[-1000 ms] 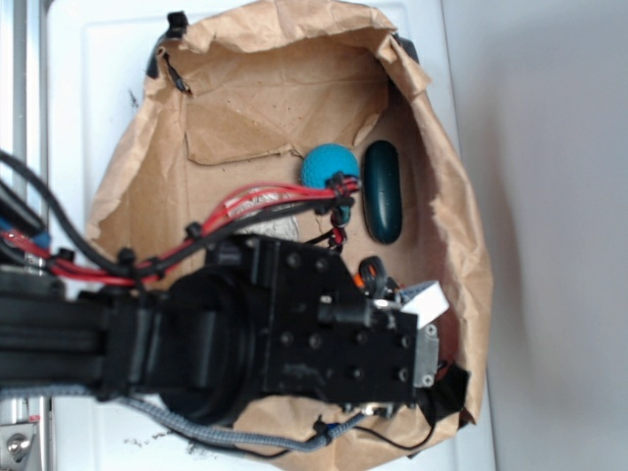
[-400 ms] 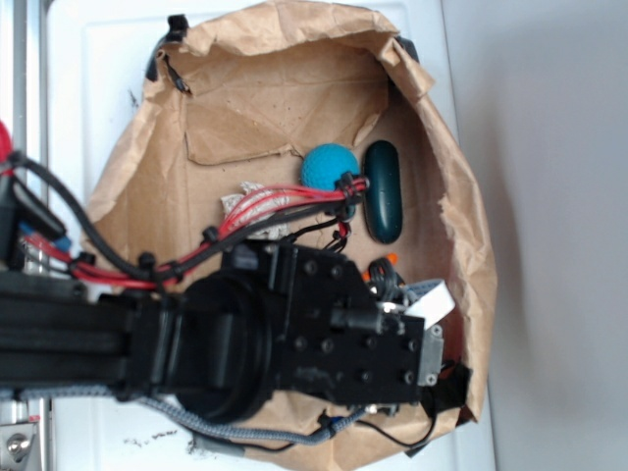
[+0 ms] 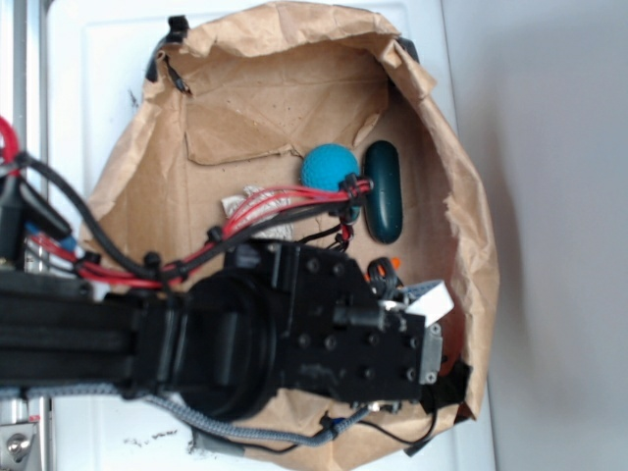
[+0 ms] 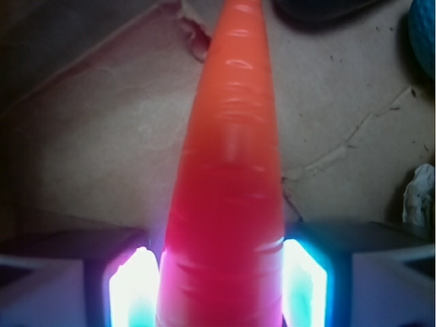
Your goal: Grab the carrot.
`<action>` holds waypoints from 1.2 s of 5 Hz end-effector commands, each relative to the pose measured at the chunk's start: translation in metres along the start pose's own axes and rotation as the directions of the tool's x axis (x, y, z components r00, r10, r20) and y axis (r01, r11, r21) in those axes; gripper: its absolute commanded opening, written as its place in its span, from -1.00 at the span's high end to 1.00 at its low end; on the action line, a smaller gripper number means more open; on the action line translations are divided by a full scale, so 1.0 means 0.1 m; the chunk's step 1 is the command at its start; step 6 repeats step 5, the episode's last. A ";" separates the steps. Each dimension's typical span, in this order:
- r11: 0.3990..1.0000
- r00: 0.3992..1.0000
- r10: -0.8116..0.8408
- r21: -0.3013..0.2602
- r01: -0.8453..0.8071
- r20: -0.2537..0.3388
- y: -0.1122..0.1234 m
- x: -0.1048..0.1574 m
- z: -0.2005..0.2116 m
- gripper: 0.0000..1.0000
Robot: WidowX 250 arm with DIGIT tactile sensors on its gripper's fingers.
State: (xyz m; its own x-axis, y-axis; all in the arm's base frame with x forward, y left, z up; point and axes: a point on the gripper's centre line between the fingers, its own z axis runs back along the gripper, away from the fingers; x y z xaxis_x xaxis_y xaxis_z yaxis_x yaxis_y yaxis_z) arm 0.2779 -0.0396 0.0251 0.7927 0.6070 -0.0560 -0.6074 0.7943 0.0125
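Overhead, the crumpled brown paper bag (image 3: 294, 88) lines most of the work area, and the black arm (image 3: 147, 343) reaches across it from the left, covering nearly everything below its wrist. Its gripper (image 3: 412, 314) sits low near the bag's lower right wall. From the wrist view, the carrot (image 4: 228, 177) runs straight up the middle between the 2 glowing pads (image 4: 133, 286), thick end nearest the camera and taper pointing away over the paper. The jaws look pressed against both flanks of the carrot, so I judge the pinch made or almost made. What is left is confirming the hold by lifting; the pictures do not tell whether the carrot is clear of the paper. The blue ball (image 3: 330, 165) and the dark green capsule (image 3: 383, 191) lie untouched farther up the bag, just beside each other.
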 end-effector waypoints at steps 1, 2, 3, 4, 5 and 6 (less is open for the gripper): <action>0.983 0.999 0.033 -0.180 -0.026 0.034 0.15 0.14 0.86 1.00; 0.979 0.997 0.051 -0.201 -0.040 0.053 0.21 0.08 1.24 1.00; 0.984 0.993 0.054 -0.177 -0.035 0.105 0.24 -0.01 1.56 1.00; 0.992 0.985 0.061 -0.119 -0.042 0.164 0.34 -0.08 1.78 1.00; 0.996 0.975 0.065 -0.072 -0.051 0.212 0.43 -0.08 1.87 1.00; 0.996 0.975 0.065 -0.072 -0.051 0.212 0.43 -0.08 1.87 1.00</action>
